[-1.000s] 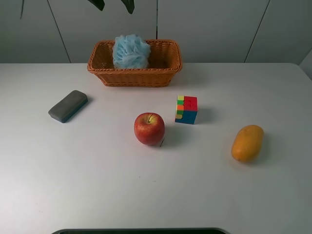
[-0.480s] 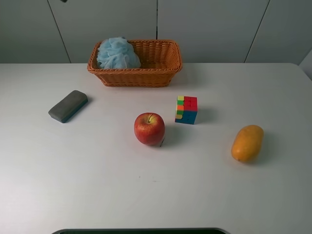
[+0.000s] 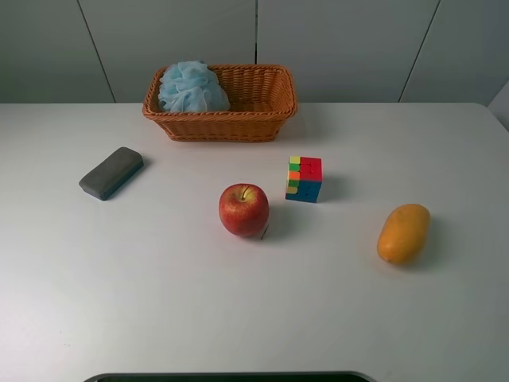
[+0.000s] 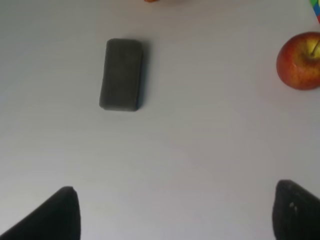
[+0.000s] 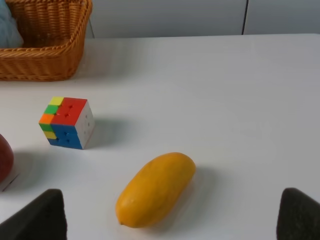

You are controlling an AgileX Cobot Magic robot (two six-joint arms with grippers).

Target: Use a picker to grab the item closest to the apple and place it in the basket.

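White worktop [image 3: 159,302] held an apple [image 3: 243,210] beside the cube [image 3: 305,178]; left tool [image 4: 172,212] and right tool [image 5: 172,212] gaped wide, empty.

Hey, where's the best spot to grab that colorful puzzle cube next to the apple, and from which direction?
Take the puzzle cube from above, closing on two opposite flat side faces. It sits flat on the table, slightly turned, so align the tool with its faces, not its corners. The apple stands apart on one side, leaving room. The right tool is probably the nearer one.
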